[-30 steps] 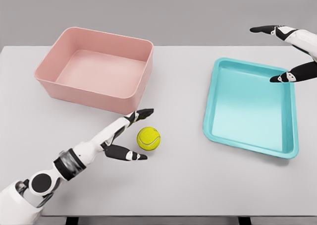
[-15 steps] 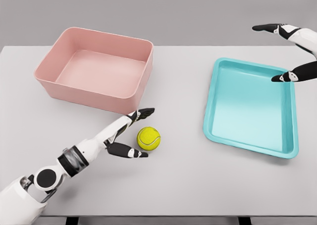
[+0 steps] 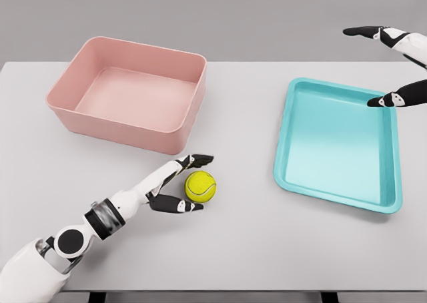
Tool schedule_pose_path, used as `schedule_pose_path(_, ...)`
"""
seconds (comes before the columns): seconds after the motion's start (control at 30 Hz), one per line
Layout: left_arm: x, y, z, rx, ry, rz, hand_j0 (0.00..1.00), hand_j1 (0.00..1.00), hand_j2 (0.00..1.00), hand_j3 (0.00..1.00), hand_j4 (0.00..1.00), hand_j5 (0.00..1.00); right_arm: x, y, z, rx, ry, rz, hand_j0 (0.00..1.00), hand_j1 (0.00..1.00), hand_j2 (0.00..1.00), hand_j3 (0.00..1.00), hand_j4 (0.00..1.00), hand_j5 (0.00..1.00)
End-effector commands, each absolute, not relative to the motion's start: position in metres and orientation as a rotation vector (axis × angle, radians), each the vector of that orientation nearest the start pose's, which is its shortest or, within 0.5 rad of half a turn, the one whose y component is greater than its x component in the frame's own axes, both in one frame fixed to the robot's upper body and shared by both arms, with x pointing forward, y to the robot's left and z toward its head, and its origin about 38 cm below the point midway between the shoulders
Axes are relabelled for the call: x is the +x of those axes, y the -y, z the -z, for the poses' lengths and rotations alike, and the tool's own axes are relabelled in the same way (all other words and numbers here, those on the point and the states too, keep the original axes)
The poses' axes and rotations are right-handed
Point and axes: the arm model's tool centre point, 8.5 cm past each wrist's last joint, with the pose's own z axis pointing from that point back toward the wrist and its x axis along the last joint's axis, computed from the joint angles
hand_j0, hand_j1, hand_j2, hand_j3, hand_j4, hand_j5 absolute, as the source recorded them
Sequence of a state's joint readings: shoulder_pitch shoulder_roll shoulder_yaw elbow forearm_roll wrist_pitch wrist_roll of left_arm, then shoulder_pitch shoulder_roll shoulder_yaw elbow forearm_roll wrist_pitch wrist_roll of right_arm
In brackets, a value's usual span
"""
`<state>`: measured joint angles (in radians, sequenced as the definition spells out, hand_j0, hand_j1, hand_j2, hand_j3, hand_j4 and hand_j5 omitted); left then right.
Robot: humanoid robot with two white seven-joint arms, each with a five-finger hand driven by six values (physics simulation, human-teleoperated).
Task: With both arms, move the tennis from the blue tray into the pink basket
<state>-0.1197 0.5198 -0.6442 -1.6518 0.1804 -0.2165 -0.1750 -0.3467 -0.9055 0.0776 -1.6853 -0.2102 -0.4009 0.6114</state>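
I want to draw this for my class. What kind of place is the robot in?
Probably a pretend test room inside a computer, not a real home. There is only a plain white table against a bare grey wall, holding a pink basket, a blue tray and a tennis ball, all looking very smooth and clean.

The left hand (image 3: 175, 183) reaches forward with fingers spread, while the right hand (image 3: 393, 66) hovers open at upper right.
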Motion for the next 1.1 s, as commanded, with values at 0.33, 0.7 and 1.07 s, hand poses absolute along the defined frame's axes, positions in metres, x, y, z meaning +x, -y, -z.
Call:
schedule_pose_path(0.33,0.323,-0.178,-0.072,-0.365,1.569,0.955,0.55,0.55,0.55,0.55,0.55,0.55,0.382,0.364,-0.324,-0.212,1.839,-1.450,1.00,1.00,1.00,1.00,1.00,1.00)
schedule_pose_path(0.7,0.317,-0.168,-0.094,-0.400,1.627,0.974,0.49,0.49,0.49,0.49,0.49,0.49,0.382,0.364,-0.323,-0.212,1.836,-1.450,1.00,1.00,1.00,1.00,1.00,1.00)
schedule_pose_path(1.07,0.312,-0.168,-0.114,-0.448,1.755,1.012,0.49,0.49,0.49,0.49,0.49,0.49,0.382,0.364,-0.324,-0.213,1.836,-1.449,1.00,1.00,1.00,1.00,1.00,1.00)
